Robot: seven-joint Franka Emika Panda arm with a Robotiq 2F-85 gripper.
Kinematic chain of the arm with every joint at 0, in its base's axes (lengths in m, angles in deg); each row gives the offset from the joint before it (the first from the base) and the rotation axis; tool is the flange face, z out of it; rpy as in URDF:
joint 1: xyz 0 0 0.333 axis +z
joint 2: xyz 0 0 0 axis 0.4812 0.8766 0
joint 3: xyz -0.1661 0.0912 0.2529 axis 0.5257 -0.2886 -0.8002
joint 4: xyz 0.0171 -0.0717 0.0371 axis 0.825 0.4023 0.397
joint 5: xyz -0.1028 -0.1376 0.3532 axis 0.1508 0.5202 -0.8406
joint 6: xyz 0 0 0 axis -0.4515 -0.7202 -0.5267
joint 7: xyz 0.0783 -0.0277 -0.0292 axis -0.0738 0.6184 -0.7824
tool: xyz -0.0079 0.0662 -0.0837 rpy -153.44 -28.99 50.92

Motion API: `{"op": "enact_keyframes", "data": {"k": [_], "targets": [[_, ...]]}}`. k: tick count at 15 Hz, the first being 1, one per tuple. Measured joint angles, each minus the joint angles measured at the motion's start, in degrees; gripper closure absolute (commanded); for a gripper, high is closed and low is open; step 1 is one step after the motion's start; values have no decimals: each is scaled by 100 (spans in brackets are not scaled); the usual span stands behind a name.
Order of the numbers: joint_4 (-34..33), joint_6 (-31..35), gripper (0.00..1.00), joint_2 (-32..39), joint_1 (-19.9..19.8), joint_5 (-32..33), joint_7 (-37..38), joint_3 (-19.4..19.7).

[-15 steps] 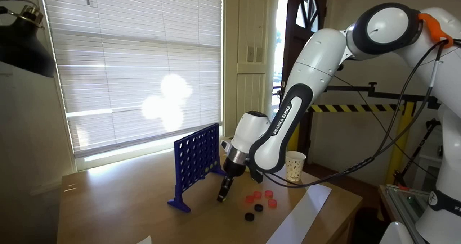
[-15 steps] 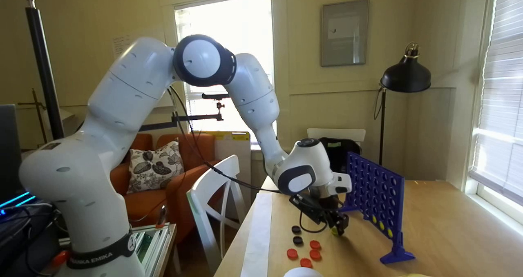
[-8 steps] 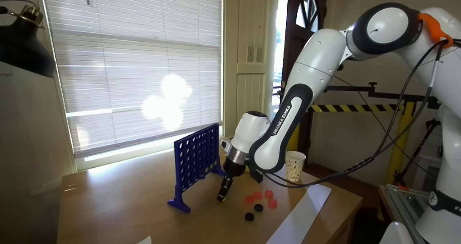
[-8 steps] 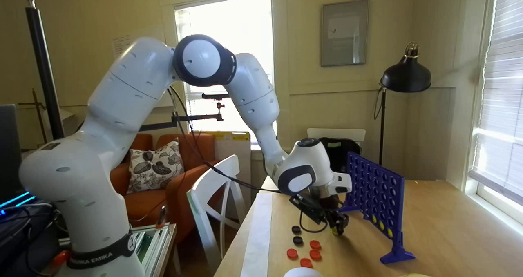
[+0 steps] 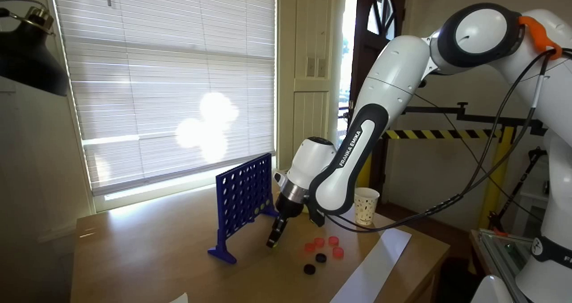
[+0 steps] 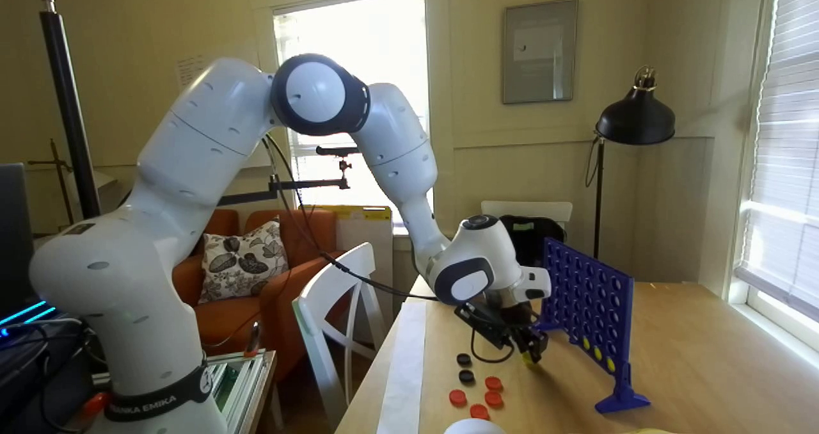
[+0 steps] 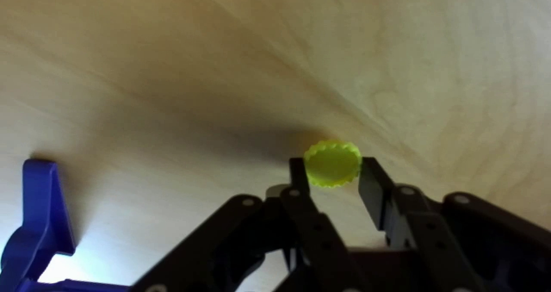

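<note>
Gripper (image 5: 271, 244) is clamped on the yellow disc (image 7: 332, 164) by its edge, close to the table top (image 5: 147, 258). In an exterior view, the blue rack (image 5: 245, 195) stands upright to the left of this disc; to the right lie four red discs (image 5: 338, 252) and two black discs (image 5: 309, 269), and farther right stands a patterned cup (image 5: 366, 208).

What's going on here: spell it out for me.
The robot's gripper is pinching a small yellow disc close to the table, though whether the disc touches it is hard to tell. Beside the gripper stands a blue grid frame with three yellow discs showing low in it. Four red discs and two black discs lie nearby.
</note>
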Motion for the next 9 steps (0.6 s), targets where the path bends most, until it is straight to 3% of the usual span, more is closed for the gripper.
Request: {"op": "enact_keyframes", "data": {"k": [9], "targets": [[510, 1058, 89, -350, 67, 0, 117, -65]]}}
